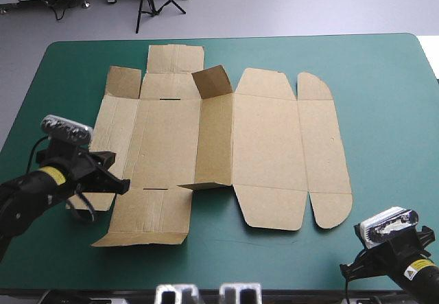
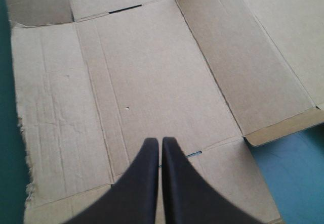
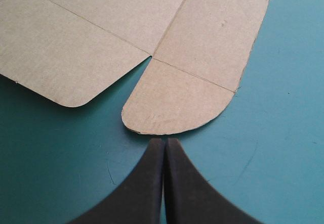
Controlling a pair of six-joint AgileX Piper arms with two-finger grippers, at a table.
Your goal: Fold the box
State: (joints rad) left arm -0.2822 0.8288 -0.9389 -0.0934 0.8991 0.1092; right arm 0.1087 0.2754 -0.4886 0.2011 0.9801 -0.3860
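- Teal-green cover [image 1: 384, 98] spans the whole table and shows bare on every side of the board.
- At the centre of the high view lies the box [image 1: 267, 139], a cut brown sheet spread almost flat, its long way running left to right. No wall is tucked, so the folding looks barely begun.
- Upper centre, one small flap [image 1: 212, 81] stands tilted up, and the narrow panel [image 1: 214, 139] below it seems slightly lifted. My guess is that its creases spring it off the cover.
- The left gripper [image 2: 161, 148], at the lower left of the high view, is over the sheet's left-hand panels. Its black fingers are pressed together with nothing between them. The tips are well clear of the board. What it is about to do there I cannot tell.
- The right gripper [image 3: 165, 142], in the lower right corner, sits off the board over bare cover, fingers meeting in one empty arch. Its tip is just beside the rounded tab [image 3: 177, 102], probably lined up to slip under that edge and raise it.
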